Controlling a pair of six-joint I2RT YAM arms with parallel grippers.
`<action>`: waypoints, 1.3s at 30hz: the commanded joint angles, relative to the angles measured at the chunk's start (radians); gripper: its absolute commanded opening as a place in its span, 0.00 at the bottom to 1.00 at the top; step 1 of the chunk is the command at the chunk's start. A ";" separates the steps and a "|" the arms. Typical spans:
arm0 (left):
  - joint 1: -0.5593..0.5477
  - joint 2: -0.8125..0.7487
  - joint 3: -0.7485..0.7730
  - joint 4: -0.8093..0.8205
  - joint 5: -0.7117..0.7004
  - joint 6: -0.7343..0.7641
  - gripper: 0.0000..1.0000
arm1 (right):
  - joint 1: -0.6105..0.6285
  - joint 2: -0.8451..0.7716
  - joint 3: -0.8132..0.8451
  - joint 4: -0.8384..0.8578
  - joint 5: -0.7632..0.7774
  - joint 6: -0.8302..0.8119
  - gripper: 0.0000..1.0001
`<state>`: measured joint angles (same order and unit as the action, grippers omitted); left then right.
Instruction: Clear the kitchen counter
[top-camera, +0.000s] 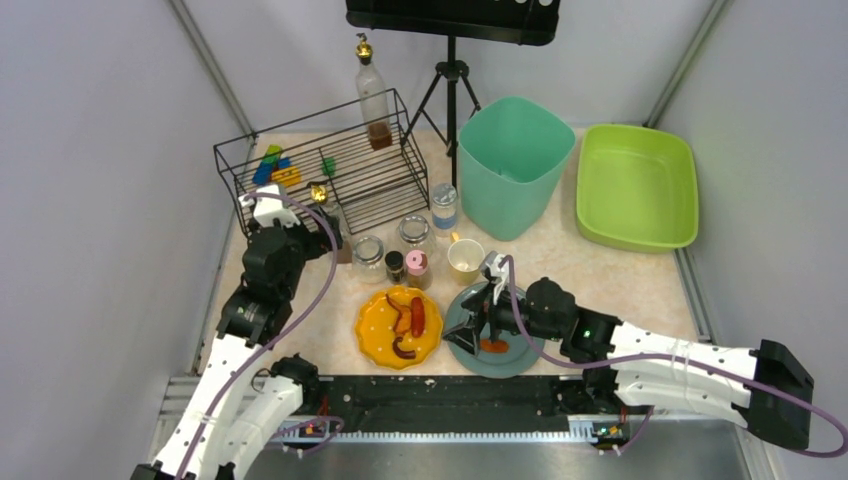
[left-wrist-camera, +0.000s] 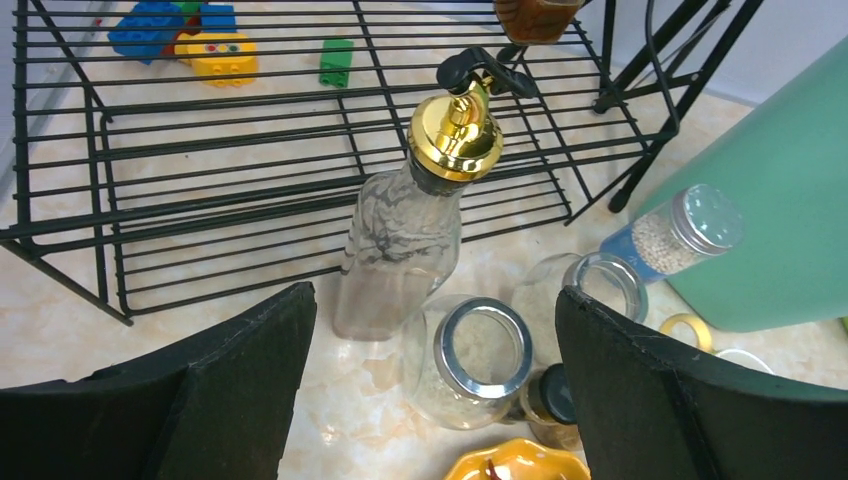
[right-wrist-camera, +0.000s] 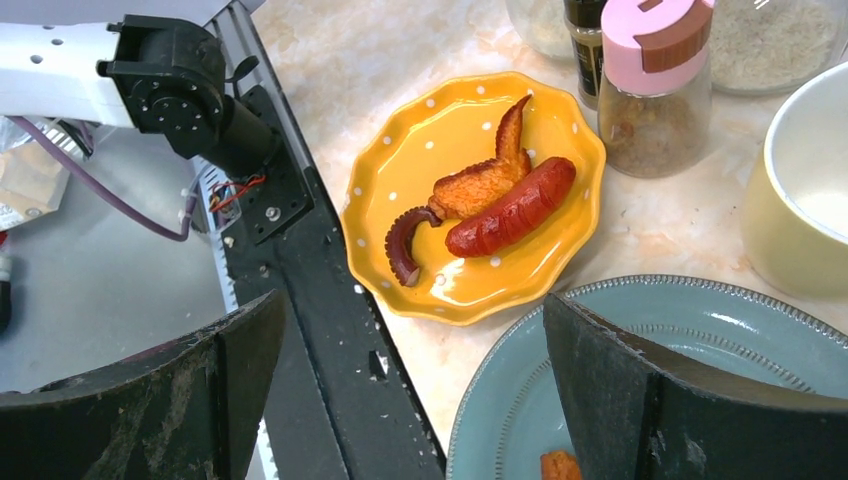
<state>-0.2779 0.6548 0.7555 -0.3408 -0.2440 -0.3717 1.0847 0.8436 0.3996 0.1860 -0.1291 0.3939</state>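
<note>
Counter (left-wrist-camera: 345, 410): 1 jar (left-wrist-camera: 470, 365) prob. touches bottle (left-wrist-camera: 405, 230).

Lab mock-up, kitchen counter (top-camera: 610, 275), grey walls (top-camera: 90, 150), tripod (top-camera: 452, 70)

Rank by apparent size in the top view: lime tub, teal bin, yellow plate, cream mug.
1. lime tub and teal bin: too alike to rank
2. yellow plate
3. cream mug

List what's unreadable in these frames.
- Orange food on the teal plate: right wrist view, cut by bottom edge; top view, right gripper partly covers it.
- Mug: right wrist view, cut by right edge.
- Small dark jar: left wrist view, partly behind left gripper.
</note>
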 joint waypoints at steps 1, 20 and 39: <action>-0.006 0.020 -0.042 0.164 -0.054 0.068 0.93 | 0.011 -0.011 -0.011 0.054 -0.023 0.015 0.99; -0.014 0.218 -0.065 0.451 -0.089 0.225 0.83 | 0.012 0.067 -0.090 0.215 -0.068 0.076 0.99; -0.017 0.319 -0.130 0.622 -0.107 0.237 0.60 | 0.011 0.077 -0.134 0.270 -0.078 0.098 0.99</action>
<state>-0.2901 0.9585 0.6312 0.1848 -0.3393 -0.1455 1.0847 0.9253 0.2787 0.3950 -0.2008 0.4786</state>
